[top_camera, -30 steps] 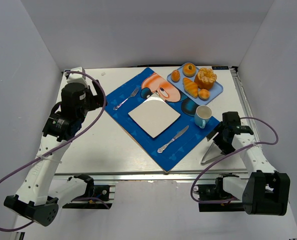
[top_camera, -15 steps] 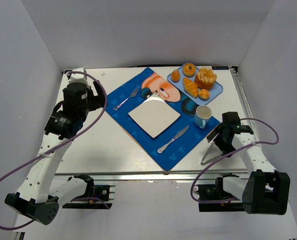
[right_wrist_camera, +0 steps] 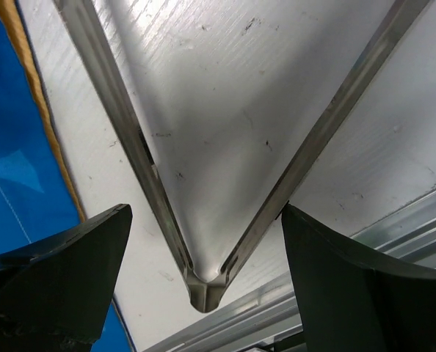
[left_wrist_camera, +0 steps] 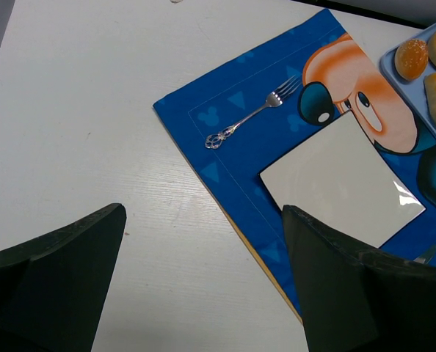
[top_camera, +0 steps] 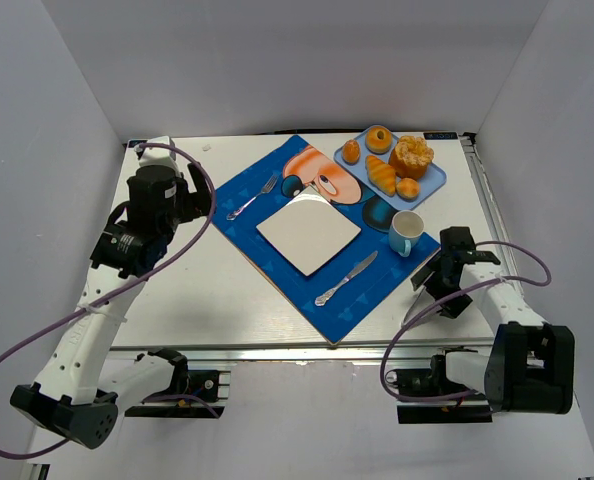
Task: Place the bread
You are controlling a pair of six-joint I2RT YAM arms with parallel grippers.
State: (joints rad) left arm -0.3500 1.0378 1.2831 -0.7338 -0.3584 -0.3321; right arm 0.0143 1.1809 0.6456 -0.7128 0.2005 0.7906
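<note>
Right gripper (right_wrist_camera: 203,213): released over tongs (right_wrist_camera: 203,290).
Left gripper (left_wrist_camera: 203,220): released.
Risk: slick tongs may skid, missing bread (top_camera: 379,138) at 11 o'clock.

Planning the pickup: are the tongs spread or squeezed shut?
Spread. The tongs form a wide V from the hinge, flat on the table, with the open right pincer straddling them.

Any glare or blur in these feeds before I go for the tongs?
Top external: sharp, evenly lit; one bright reflection on the white plate, at its far corner. Left wrist: crisp, a small glint on the plate; the left hand shows as dark, soft silhouettes. Right wrist: tongs very close, sheen along their metal arms; the right hand underexposed.
</note>
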